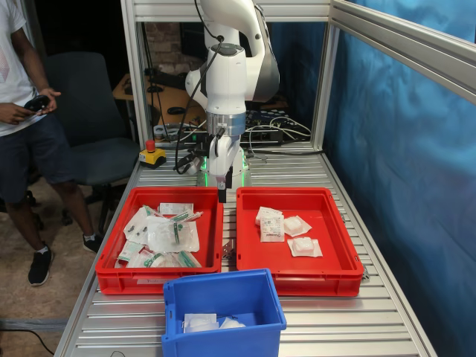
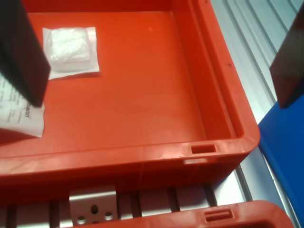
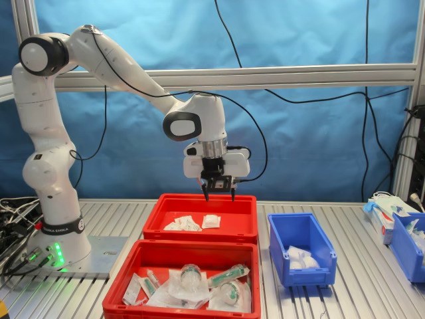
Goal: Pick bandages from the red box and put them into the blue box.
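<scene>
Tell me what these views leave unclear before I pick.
- Bandage count in the blue box: first exterior view, near wall hides the bottom.
- Label on the packet in the red box: wrist view, a finger covers part.
- Gripper height above the tray: not clear.

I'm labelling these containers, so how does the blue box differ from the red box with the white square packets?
The blue box is deep with a small footprint; the red box is shallow and wide. In both exterior views the blue box sits apart from the arm, the red box nearer the gripper. Both hold white packets.
</scene>
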